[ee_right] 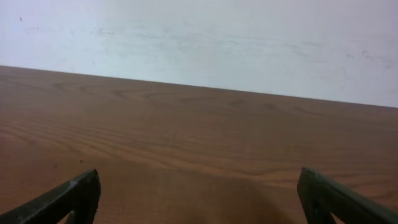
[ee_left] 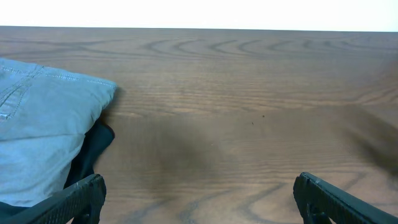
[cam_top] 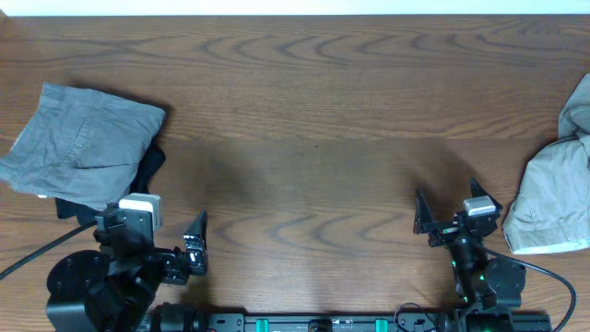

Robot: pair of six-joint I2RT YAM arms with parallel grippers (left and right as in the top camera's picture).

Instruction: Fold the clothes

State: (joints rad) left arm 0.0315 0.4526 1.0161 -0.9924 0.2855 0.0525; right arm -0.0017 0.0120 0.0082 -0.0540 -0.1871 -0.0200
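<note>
Even bright light, soft shadows, sharp

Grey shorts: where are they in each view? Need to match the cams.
Overhead: grey shorts at the far left, mid-height.
Left wrist: grey shorts fill the left edge.
Right wrist: not in it; only table and wall.
Shared landmark: dark cloth poking out under the shorts' right edge, also in left wrist.

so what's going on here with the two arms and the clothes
Two robot arms are at a table to fold clothes, but neither is handling anything right now. The left gripper and right gripper are both open and empty near the front edge. The grey shorts lie on the left over a dark garment; a beige garment sits crumpled at the right edge.
</note>
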